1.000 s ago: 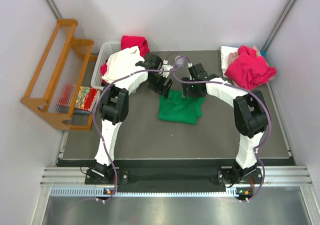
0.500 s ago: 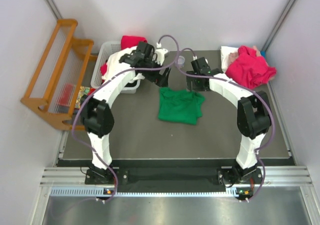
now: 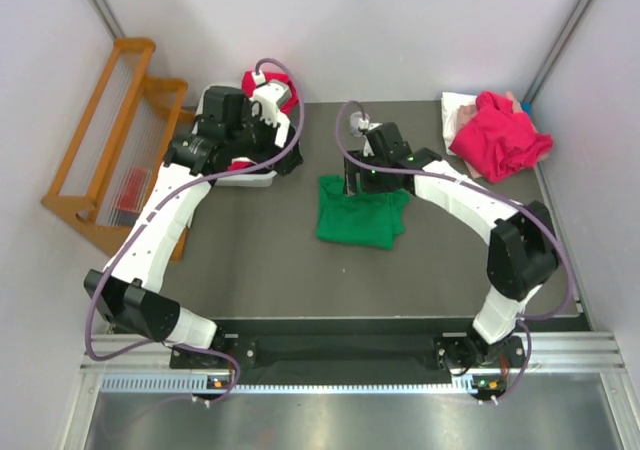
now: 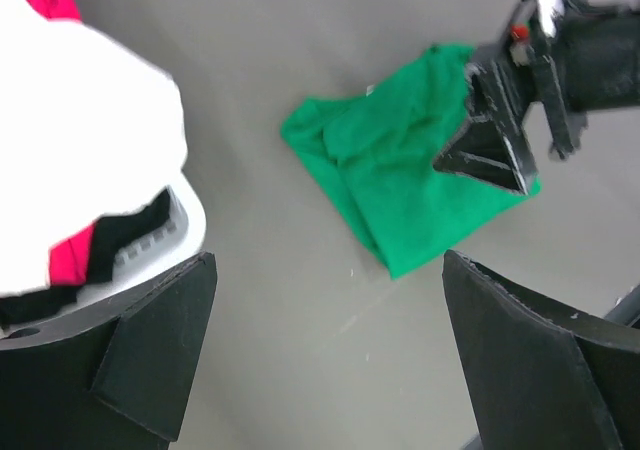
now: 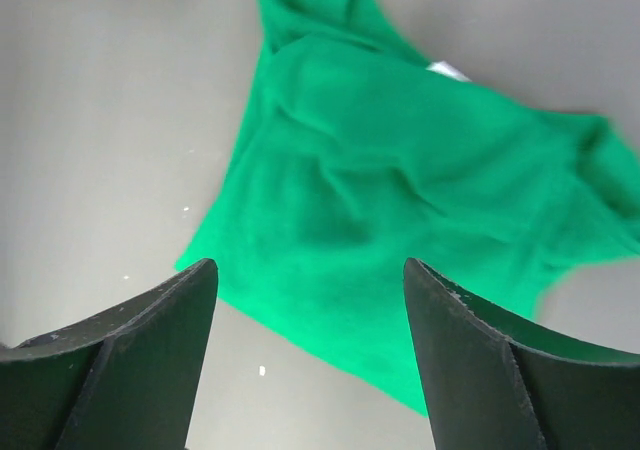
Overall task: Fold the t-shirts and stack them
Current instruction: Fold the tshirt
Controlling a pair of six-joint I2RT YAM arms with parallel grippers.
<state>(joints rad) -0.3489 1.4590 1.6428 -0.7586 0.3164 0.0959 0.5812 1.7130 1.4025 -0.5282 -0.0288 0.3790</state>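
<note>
A bright green t-shirt (image 3: 360, 212) lies folded flat on the grey table; it also shows in both wrist views (image 4: 420, 180) (image 5: 400, 170). My right gripper (image 3: 362, 182) (image 5: 310, 270) hangs open over its far edge, nothing between the fingers. My left gripper (image 3: 283, 160) (image 4: 328, 270) stands wide open and empty over bare table beside the basket (image 3: 250, 177). The basket holds a white t-shirt (image 4: 80, 140) and a magenta-red t-shirt (image 3: 283, 90). At the back right a magenta-red t-shirt (image 3: 500, 135) lies crumpled on a white one (image 3: 457, 110).
A wooden rack (image 3: 110, 150) stands off the table's left side. The white plastic basket's rim (image 4: 165, 245) is close to my left finger. The right gripper's black body (image 4: 495, 140) shows in the left wrist view, above the green shirt.
My left arm has swung left, away from the green shirt to the basket, opening wider. The right gripper has shifted a little left over the shirt's far edge. The shirt has not moved.
</note>
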